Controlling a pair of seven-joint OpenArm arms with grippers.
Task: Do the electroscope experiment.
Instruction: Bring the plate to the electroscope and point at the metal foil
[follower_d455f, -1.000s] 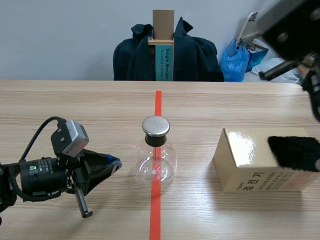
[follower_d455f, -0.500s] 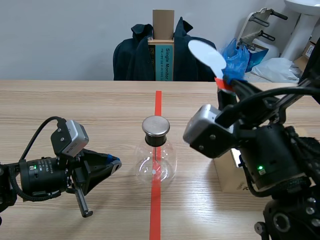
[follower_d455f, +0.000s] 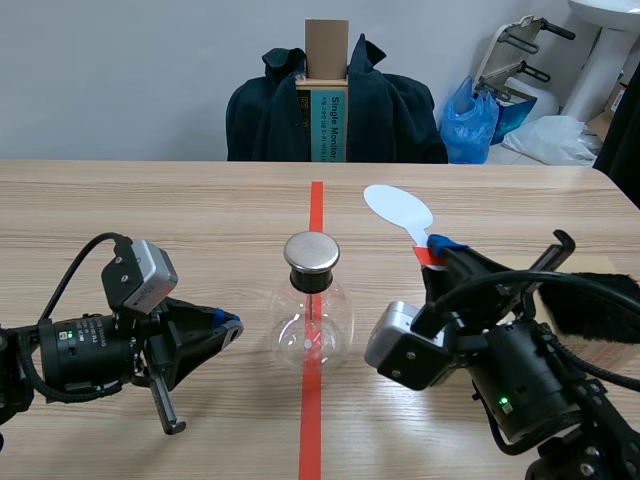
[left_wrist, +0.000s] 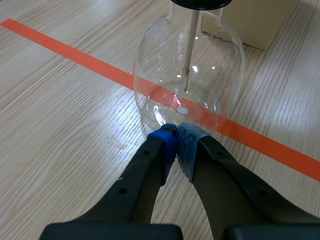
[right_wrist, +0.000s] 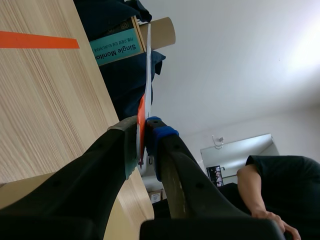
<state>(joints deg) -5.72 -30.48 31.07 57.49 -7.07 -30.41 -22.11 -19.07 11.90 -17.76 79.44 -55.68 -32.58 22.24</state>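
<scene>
The handle of the white paddle (follower_d455f: 398, 210) is hidden between the fingers of the right end effector (follower_d455f: 437, 250); in the right wrist view its blade is seen only edge-on. In the scene view the black cloth (follower_d455f: 600, 300) is partly covered by the right arm (follower_d455f: 520, 385). In the left wrist view the flask (left_wrist: 190, 75) is cropped at its cap, and only a corner of the box (left_wrist: 250, 20) is shown. A person's arm (right_wrist: 260, 185) is cut off in the right wrist view.

Wooden table (follower_d455f: 150, 220), two things stood on it.
A glass flask (follower_d455f: 312, 325) is set on the orange-red tape line (follower_d455f: 316, 205) just ahead of the left gripper (left_wrist: 176, 136); a tan box (left_wrist: 255, 22) is seen beyond the flask.
</scene>
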